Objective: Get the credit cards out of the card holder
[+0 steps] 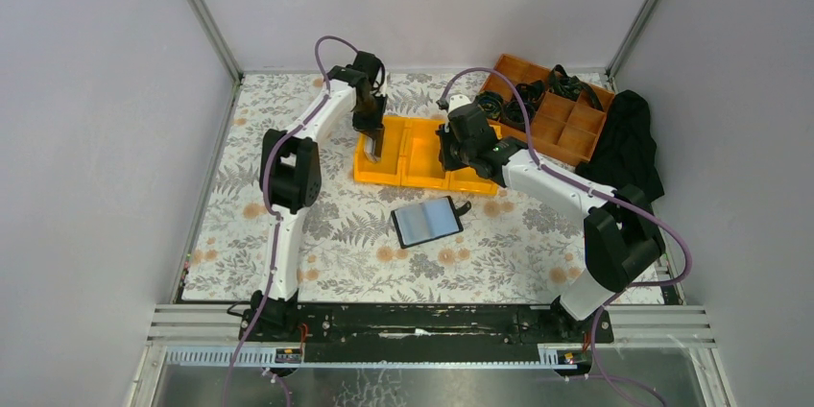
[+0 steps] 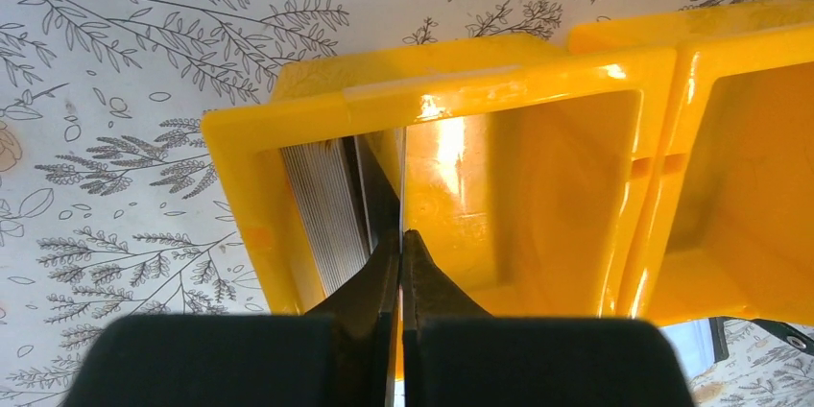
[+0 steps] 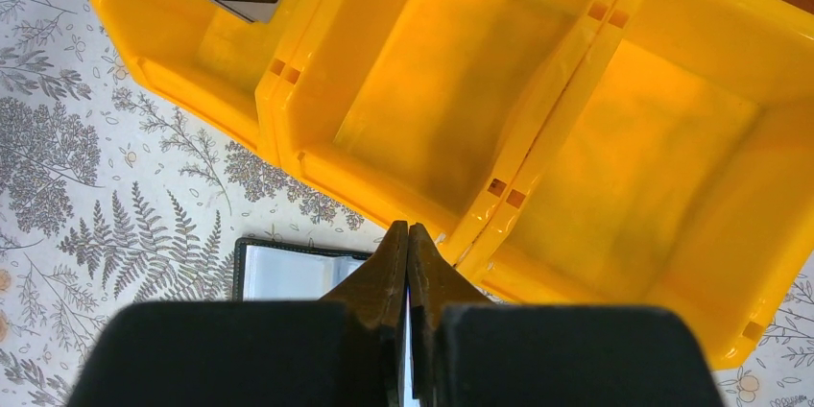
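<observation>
Left end effector (image 2: 401, 239), closed on a thin credit card (image 2: 403, 177) seen edge-on, hangs over the left compartment of the yellow bin (image 2: 432, 90), where a stack of credit cards (image 2: 322, 210) stands against the wall. Centre: the card holder (image 1: 427, 222) lies open on the surface (image 1: 336, 234), near the bin; whether its sleeves hold more cards cannot be told. Right end effector (image 3: 409, 231), closed and apparently empty, hovers above the bin's near rim. Task judged well advanced.

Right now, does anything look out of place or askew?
Only the cards: they stand on edge against a wall of the bin, left compartment, not flat. The holder lies open; nothing spilled.
</observation>
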Controlling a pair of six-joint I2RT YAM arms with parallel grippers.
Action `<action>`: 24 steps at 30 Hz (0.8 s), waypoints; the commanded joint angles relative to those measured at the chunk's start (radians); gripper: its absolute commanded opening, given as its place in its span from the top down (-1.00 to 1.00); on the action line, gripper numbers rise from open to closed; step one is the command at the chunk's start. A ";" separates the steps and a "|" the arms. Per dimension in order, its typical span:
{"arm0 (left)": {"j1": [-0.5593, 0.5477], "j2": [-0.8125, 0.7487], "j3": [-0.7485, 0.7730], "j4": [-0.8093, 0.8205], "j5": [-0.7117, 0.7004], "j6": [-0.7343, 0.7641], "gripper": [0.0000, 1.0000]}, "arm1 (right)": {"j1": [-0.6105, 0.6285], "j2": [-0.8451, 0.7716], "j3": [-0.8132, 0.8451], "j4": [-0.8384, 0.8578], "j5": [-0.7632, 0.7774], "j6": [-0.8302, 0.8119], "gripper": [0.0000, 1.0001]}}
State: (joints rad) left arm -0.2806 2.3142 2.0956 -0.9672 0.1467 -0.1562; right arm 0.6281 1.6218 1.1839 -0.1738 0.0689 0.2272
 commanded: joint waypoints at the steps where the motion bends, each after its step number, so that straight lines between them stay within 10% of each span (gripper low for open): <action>1: 0.013 0.002 0.003 -0.023 -0.029 0.020 1.00 | -0.006 -0.026 0.004 0.038 0.010 -0.011 0.95; 24: 0.014 -0.011 -0.025 0.015 -0.020 -0.004 0.73 | -0.010 -0.010 0.007 0.038 0.009 -0.009 0.95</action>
State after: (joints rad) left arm -0.2729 2.3138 2.0808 -0.9657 0.1333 -0.1558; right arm 0.6273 1.6222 1.1839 -0.1719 0.0669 0.2276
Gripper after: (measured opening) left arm 0.105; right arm 0.022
